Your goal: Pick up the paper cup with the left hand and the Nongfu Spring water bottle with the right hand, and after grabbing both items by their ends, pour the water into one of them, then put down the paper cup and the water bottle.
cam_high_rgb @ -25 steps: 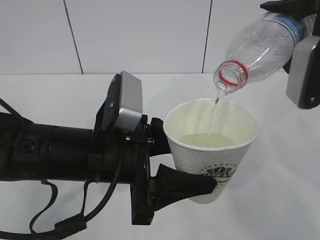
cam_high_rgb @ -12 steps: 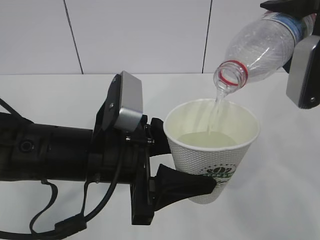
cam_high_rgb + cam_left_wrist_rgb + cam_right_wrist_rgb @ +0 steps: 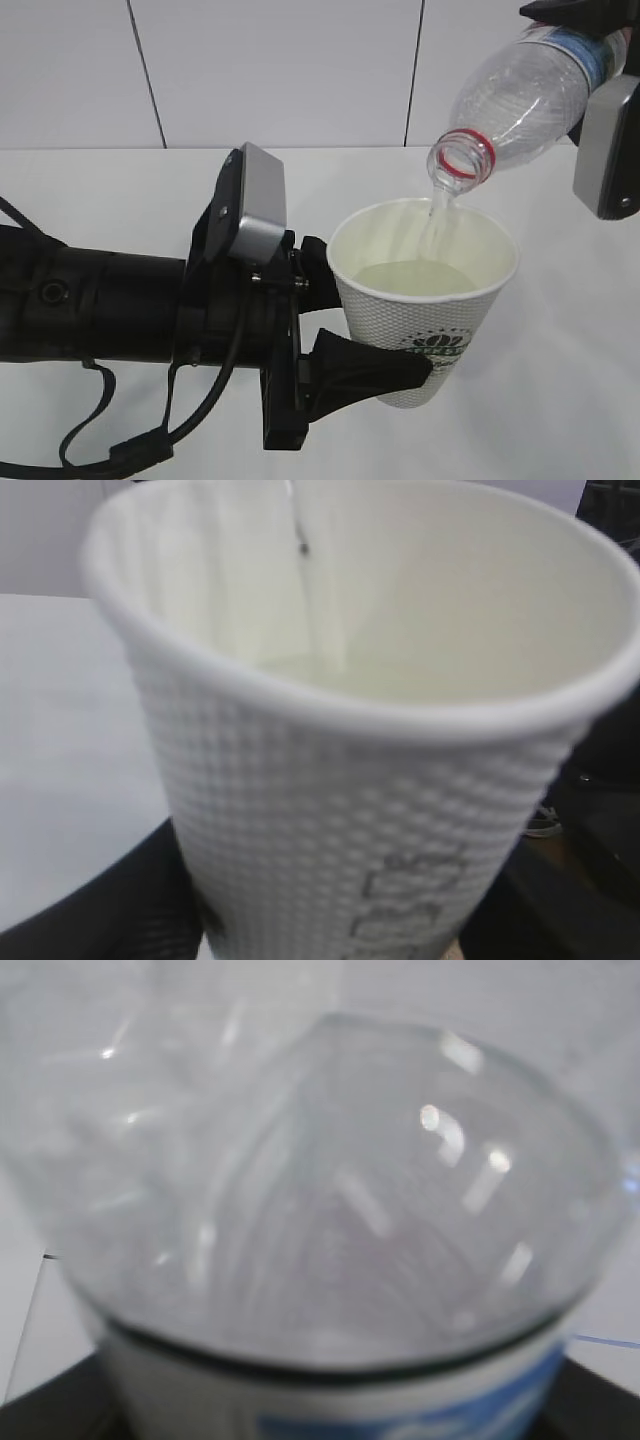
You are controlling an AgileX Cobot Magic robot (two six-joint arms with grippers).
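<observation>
Left end effector (image 3: 385, 330) closed around the low part of the paper cup (image 3: 425, 300), held up over the white counter (image 3: 120, 190). Right end effector (image 3: 600, 70) gripping the Nongfu Spring water bottle (image 3: 520, 95), tipped mouth-down above the cup. Pouring under way, thin water (image 3: 435, 225) falling in; putting both down left. Cup dimpled, white, partly full; bottle clear, nearly empty.

The bottle (image 3: 520, 95) hangs tipped just over my cup (image 3: 425, 300), and water is coming down into the cup from above. My own left arm (image 3: 100, 305) blocks the left side. The white table (image 3: 580, 380) right of the cup is bare.
</observation>
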